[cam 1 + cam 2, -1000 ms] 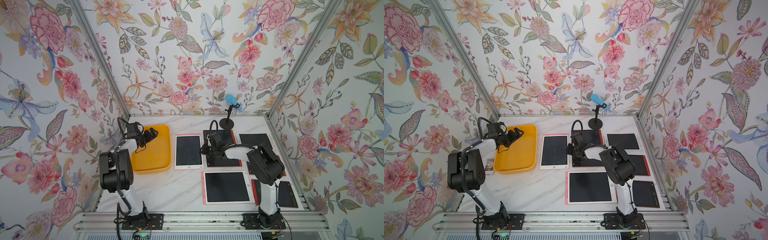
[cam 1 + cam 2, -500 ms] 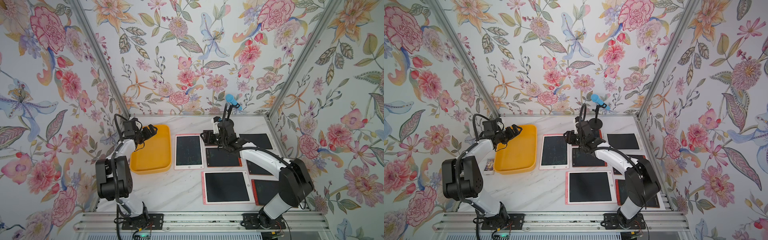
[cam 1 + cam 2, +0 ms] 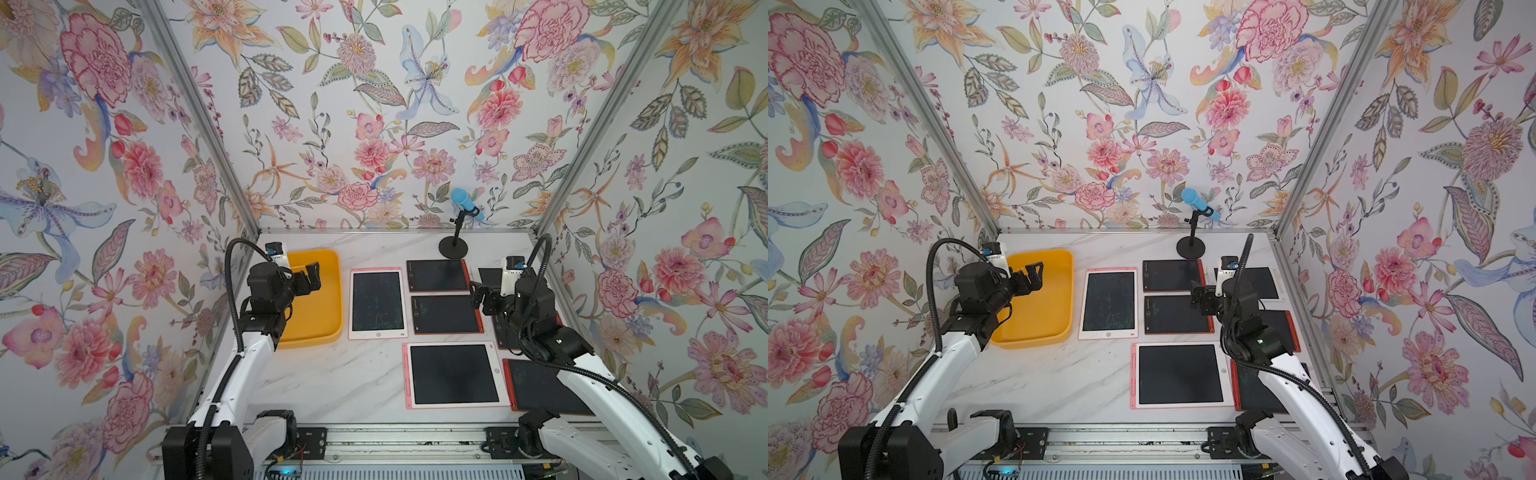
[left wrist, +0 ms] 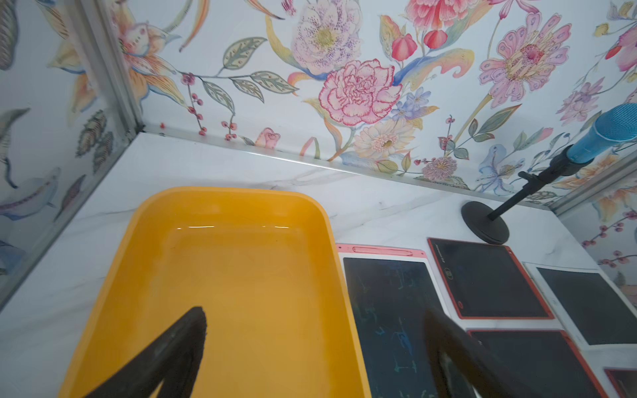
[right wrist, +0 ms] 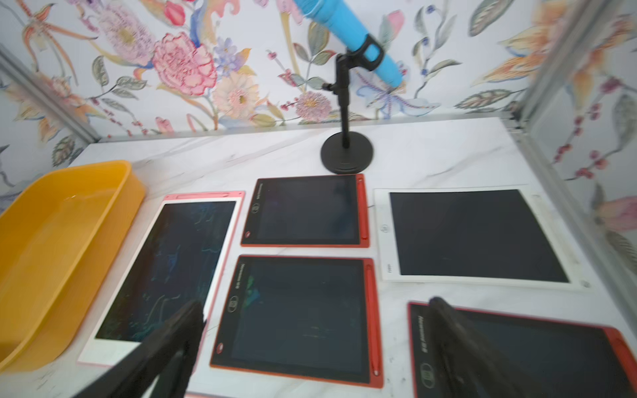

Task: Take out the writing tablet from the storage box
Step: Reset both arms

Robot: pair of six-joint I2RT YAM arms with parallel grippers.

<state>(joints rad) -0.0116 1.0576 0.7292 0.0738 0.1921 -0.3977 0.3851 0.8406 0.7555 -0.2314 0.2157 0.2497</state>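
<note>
No legible text anywhere. Middle red-framed tablet [image 5: 296, 315]: small white lettering and a round logo along its left bezel, too blurred to read. Far-right white tablet [image 5: 475, 234]: tiny bezel marks, unreadable

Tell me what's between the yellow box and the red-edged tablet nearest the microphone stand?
A tall pink-framed writing tablet with a dark screen lies flat there; both top views show it.

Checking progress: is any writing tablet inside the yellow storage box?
No, the storage box shows only its bare yellow floor.
</note>
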